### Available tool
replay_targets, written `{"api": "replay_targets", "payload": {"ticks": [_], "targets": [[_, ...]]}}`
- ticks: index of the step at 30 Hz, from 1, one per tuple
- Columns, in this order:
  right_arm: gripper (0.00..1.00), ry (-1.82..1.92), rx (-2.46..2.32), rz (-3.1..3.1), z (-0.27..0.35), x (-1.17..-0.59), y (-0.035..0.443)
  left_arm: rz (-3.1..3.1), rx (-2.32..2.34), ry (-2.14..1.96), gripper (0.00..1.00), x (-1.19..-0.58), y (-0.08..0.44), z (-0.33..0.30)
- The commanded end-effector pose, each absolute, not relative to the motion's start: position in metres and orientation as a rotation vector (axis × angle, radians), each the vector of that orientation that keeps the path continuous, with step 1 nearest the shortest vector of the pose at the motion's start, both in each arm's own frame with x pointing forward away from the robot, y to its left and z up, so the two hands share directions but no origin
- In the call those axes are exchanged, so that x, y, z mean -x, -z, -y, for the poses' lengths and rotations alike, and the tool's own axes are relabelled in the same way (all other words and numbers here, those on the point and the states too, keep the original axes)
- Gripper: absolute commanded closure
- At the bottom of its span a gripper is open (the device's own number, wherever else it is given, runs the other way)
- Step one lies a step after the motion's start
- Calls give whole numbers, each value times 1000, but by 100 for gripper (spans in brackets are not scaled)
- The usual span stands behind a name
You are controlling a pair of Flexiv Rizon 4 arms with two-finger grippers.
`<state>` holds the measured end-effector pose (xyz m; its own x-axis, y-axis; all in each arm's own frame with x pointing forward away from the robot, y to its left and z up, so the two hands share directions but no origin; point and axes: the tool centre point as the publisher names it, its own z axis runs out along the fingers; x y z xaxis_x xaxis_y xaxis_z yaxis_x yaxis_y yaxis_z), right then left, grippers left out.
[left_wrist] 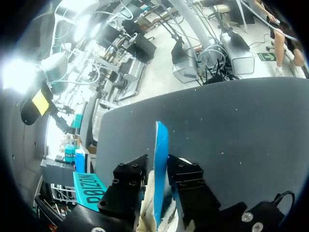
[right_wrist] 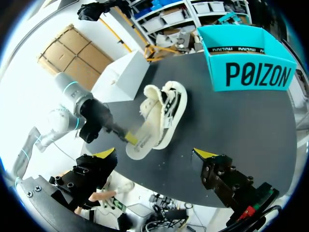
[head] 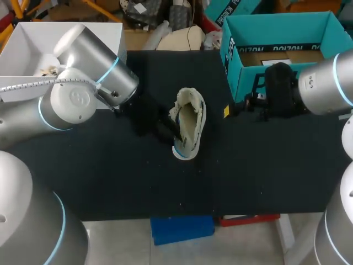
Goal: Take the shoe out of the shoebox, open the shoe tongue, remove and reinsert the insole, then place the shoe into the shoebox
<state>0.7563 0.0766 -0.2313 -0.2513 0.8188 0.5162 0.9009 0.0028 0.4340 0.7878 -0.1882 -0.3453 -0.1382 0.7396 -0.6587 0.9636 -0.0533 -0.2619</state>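
Left gripper is closing narrowly on the insole, which is sticking out of the shoe. Its two black fingers are bracketing the thin blue-backed insole from either side. In the right wrist view one of its yellow tips is touching the insole. The left arm is coming in from the desk's left edge and reaching to the middle.

The shoe is sitting near the middle of the desk, a little toward the far edge. It is running lengthwise from far to near, with its cream inside showing and a fluffy pale flap standing out at its far end.

The right gripper is standing wide open, with its yellow tips far apart and nothing held between them. It is hanging over the right part of the desk, just in front of the shoebox and well apart from the shoe.

The teal shoebox is sitting open at the desk's far right corner, with its brown floor showing.
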Motion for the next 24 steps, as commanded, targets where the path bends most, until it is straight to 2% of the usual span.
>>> {"api": "replay_targets", "payload": {"ticks": [1, 24], "targets": [[0, 1079, 1848, 2140, -77, -757, 231, -1897, -1816, 1029, 100, -788, 345, 186], [0, 1079, 1848, 2140, -77, -757, 231, -1951, -1822, 949, 100, -860, 379, 209]]}}
